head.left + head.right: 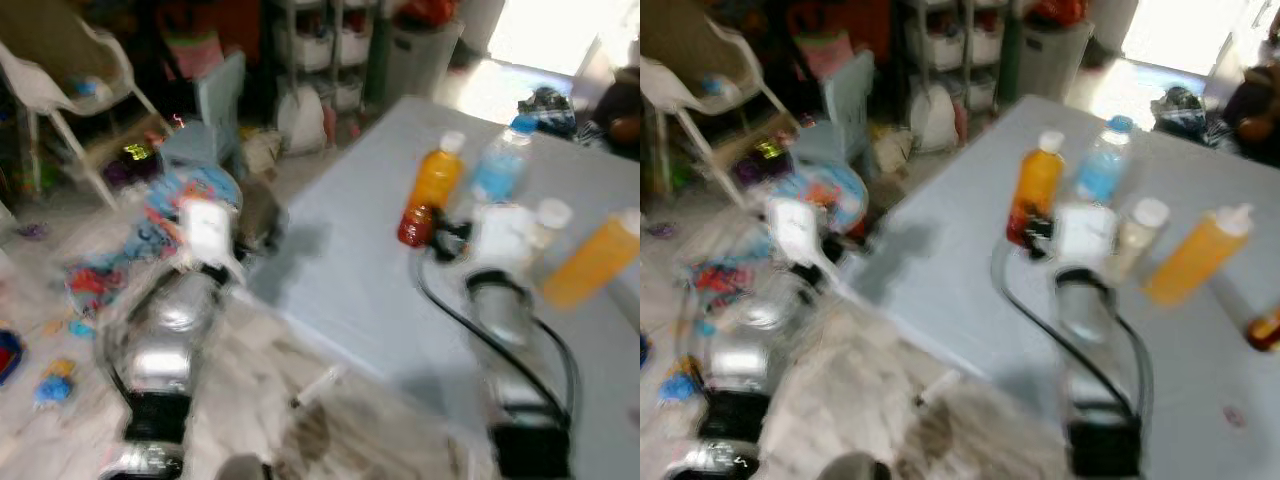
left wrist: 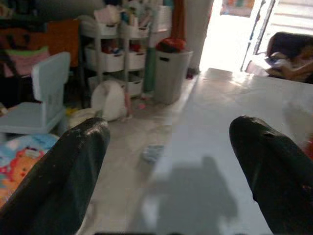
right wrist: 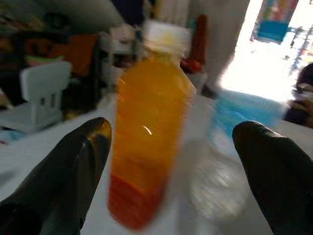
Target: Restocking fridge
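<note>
On the grey-blue table (image 1: 340, 300) stand several bottles: an orange juice bottle (image 1: 432, 195) with a white cap and a red band at its base, a blue-capped water bottle (image 1: 497, 165), a pale white-capped bottle (image 1: 545, 225) and a second orange bottle (image 1: 595, 260), which is upright. My right gripper (image 3: 171, 147) is open at about mid-height of the orange juice bottle (image 3: 146, 127), which sits between and just beyond the fingers. My left gripper (image 2: 168, 142) is open and holds nothing, hovering by the table's left edge. The head views are blurred.
Left of the table the floor is strewn with toys (image 1: 100, 270). Beyond them are a white chair (image 1: 60, 90), a light blue child's chair (image 1: 210, 110), a shelf cart with bins (image 1: 320, 50) and a grey bin (image 1: 420, 55). A small dark bottle (image 1: 1265, 330) is at the table's right.
</note>
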`<state>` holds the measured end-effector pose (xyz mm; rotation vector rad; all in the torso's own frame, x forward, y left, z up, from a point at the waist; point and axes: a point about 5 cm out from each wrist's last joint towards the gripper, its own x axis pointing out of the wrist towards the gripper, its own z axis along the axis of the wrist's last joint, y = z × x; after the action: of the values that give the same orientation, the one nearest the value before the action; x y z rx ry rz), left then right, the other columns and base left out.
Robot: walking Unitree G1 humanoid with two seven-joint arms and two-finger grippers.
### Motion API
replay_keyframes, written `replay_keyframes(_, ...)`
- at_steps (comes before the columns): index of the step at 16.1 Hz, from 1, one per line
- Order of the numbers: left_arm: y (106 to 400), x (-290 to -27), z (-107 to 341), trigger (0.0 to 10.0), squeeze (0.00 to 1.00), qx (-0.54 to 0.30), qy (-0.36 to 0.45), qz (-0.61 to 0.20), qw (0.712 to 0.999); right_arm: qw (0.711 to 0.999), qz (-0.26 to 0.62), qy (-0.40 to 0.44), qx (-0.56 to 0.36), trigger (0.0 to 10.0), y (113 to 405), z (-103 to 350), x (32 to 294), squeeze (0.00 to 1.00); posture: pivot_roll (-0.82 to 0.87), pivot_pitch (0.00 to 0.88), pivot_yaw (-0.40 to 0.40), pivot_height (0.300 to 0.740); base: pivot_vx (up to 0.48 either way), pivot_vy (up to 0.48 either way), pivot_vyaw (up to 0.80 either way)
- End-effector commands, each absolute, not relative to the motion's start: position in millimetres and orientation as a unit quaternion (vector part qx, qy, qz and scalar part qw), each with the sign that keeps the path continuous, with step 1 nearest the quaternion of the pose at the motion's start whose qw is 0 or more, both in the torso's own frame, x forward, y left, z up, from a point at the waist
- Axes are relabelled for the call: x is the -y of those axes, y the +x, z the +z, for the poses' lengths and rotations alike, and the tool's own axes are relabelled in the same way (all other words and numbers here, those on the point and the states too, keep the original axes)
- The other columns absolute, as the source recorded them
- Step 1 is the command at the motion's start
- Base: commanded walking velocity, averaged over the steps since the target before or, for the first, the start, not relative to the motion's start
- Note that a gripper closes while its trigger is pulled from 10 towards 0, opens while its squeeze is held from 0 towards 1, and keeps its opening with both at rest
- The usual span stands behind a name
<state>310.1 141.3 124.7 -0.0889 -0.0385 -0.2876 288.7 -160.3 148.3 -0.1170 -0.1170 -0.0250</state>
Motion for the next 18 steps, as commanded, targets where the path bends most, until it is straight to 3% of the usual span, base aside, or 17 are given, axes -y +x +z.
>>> replay_keyframes(1, 311, -131, 128, 10.0, 0.0, 0.025, -0.048, -0.155, 0.986, 0.996, -0.02, -0.066, 0.063, 10.0, 287, 150, 167, 0.0, 0.0, 0.0, -0.032, 0.74, 0.0, 0.0, 0.0)
replay_keyframes(6, 310, -131, 127, 10.0, 0.0, 0.026, -0.046, -0.157, 0.986, 0.992, 0.025, -0.092, 0.085, 10.0, 284, 156, 153, 0.0, 0.0, 0.0, -0.032, 0.74, 0.0, 0.0, 0.0)
replay_keyframes(18, 302, -140, 126, 10.0, 0.0, 0.017, -0.027, -0.156, 0.987, 0.987, 0.023, -0.09, 0.135, 10.0, 325, 191, 156, 0.0, 0.04, 0.0, -0.018, 0.74, 0.0, 0.0, 0.0)
